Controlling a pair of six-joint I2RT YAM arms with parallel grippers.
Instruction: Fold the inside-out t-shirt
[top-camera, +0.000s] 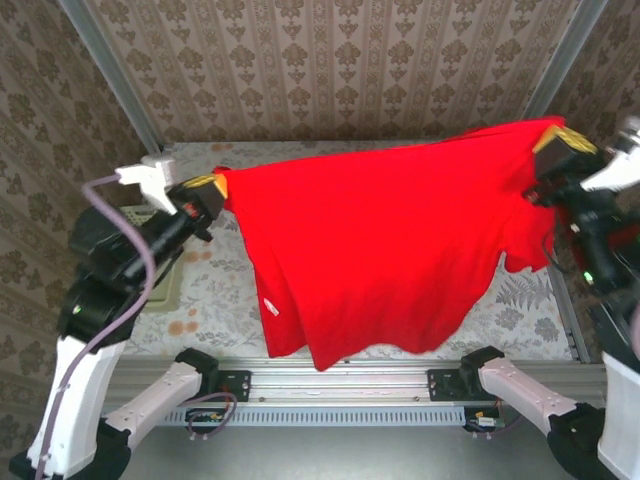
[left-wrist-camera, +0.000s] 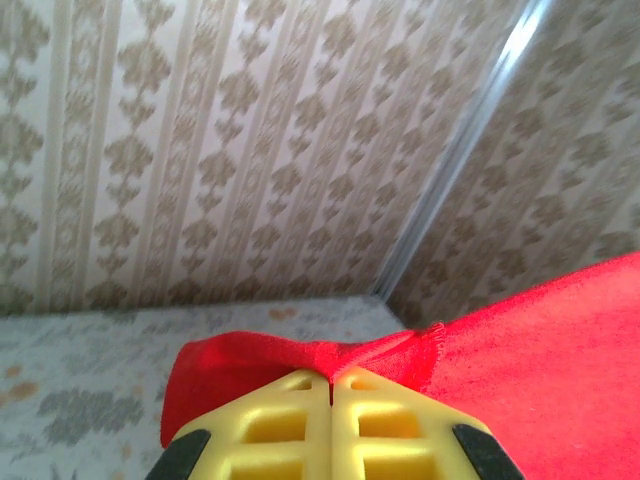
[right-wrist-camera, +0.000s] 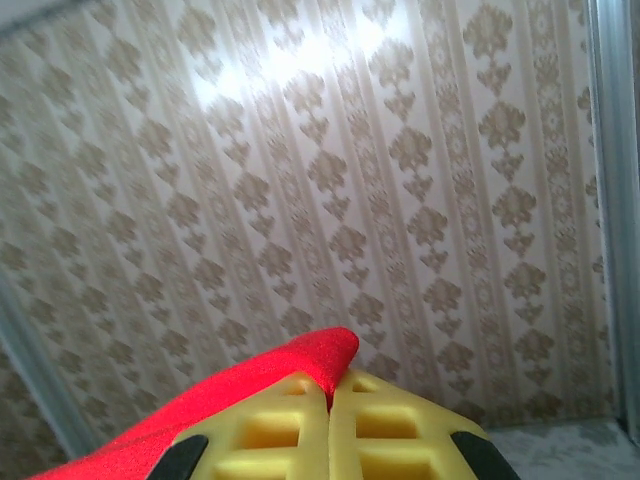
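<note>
Closest to our lenses are the ribbed yellow plastic fingers (left-wrist-camera: 270, 430) of the left gripper (left-wrist-camera: 330, 378). They are pressed together with a fold of the plain bright red cloth t-shirt (left-wrist-camera: 540, 370) pinched at their tips. The cloth bunches just ahead of those tips and spreads away to that gripper's right. The right gripper (right-wrist-camera: 330, 385) is likewise clamped on the shirt, but we see only a small rounded corner of red poking past its tips, with the rest trailing off to its left.

From above, the shirt hangs as a wide sheet between the two grippers, both raised over the floral-patterned table (top-camera: 220, 290). Its top edge runs aslant from one to the other. A loose flap (top-camera: 525, 240), which we take for a sleeve, droops just below the right gripper. The lowest hem hangs well beneath both, toward the metal rail (top-camera: 340, 385) at the arm bases. We cannot tell whether it touches.

Our main worry is the right pinch. It looks thin, so any outward tug could pull the corner free and drop the sheet onto the left gripper alone. If the grippers descend unevenly, the shirt may land skewed or creased. The hem could also drag or catch on the rail.
</note>
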